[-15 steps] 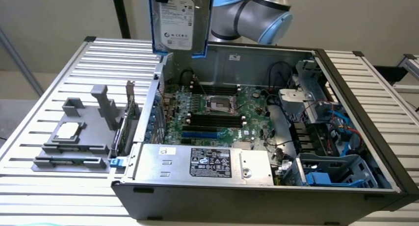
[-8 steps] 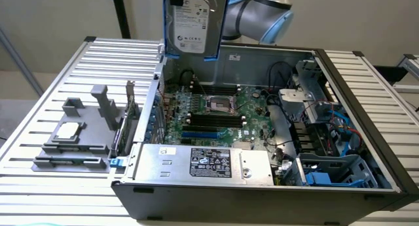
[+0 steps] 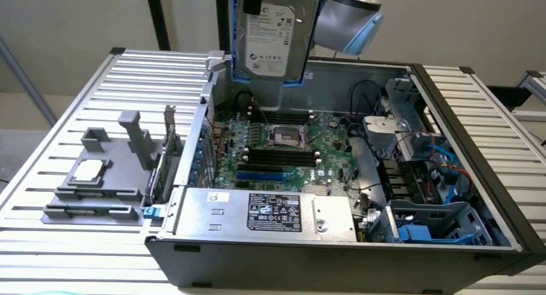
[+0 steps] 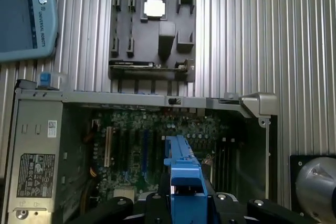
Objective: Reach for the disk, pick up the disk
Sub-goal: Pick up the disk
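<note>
only one legible text is showing: "universal robots", running vertically on the teach pendant [image 4: 23,17] lying on the slatted table beside the pc case. the disk [image 3: 271,32] is carrying a white printed label, but its print is not reading. the power supply [image 3: 265,213] in the case is wearing a black sticker with white marks, also unreadable. nothing else is reading.
</note>
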`<state>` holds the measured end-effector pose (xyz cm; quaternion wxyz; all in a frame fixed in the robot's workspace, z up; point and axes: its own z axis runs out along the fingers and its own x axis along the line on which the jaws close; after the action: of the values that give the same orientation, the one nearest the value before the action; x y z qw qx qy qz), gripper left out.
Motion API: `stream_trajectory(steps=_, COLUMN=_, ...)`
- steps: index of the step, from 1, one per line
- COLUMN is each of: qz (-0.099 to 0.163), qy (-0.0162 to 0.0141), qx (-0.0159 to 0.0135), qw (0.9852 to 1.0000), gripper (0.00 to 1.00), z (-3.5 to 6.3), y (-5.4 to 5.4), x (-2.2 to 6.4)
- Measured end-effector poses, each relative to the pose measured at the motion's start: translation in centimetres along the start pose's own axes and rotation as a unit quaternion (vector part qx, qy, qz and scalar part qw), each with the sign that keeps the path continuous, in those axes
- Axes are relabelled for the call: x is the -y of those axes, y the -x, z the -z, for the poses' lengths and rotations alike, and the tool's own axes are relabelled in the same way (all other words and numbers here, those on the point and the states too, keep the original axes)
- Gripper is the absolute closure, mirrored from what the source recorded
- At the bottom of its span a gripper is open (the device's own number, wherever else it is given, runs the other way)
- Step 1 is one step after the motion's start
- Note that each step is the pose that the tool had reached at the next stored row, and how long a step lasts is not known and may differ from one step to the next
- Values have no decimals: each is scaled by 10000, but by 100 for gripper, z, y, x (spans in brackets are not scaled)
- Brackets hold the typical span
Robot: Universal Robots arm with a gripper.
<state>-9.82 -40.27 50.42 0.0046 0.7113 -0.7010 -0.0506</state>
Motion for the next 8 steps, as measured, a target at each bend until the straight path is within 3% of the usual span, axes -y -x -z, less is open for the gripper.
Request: stream_trajectory(steps=8, qz=1, qy=-9, qx=0, qw=10000, gripper=67, z=22, y=-176, x=266)
